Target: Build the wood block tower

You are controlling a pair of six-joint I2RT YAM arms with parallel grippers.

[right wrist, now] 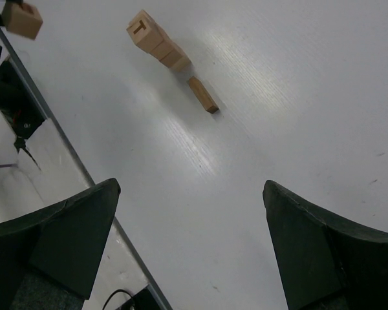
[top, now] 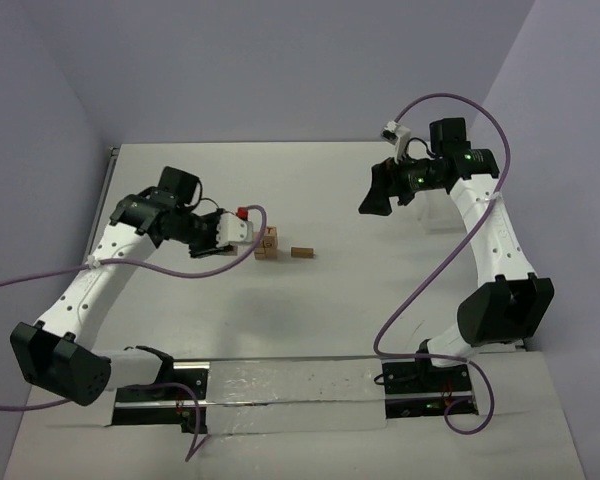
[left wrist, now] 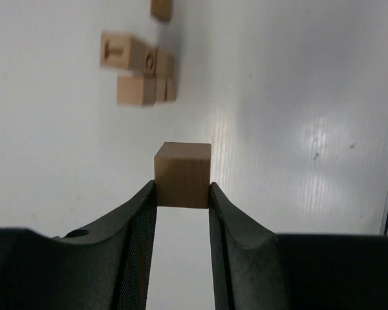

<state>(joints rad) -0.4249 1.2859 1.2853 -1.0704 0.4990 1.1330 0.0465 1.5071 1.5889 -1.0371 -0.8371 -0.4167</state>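
My left gripper [left wrist: 183, 192] is shut on a plain wooden cube [left wrist: 183, 171], pinched between both fingertips and hanging above the white table. Beyond it, a tight cluster of wood blocks [left wrist: 139, 68] rests on the table, and I cannot tell how high it is stacked. One flat block [right wrist: 202, 95] lies alone beside that cluster [right wrist: 156, 42]. In the top view the left gripper [top: 242, 243] hangs just left of the cluster [top: 268, 243], with the lone block [top: 301, 252] to its right. My right gripper [right wrist: 191, 187] is open and empty, raised far to the right [top: 375, 195].
Purple cables loop from both arms, one [top: 258, 215] near the left gripper. A metal rail [top: 290, 375] runs along the near edge between the arm bases. The table's edge strip [right wrist: 58, 135] shows in the right wrist view.
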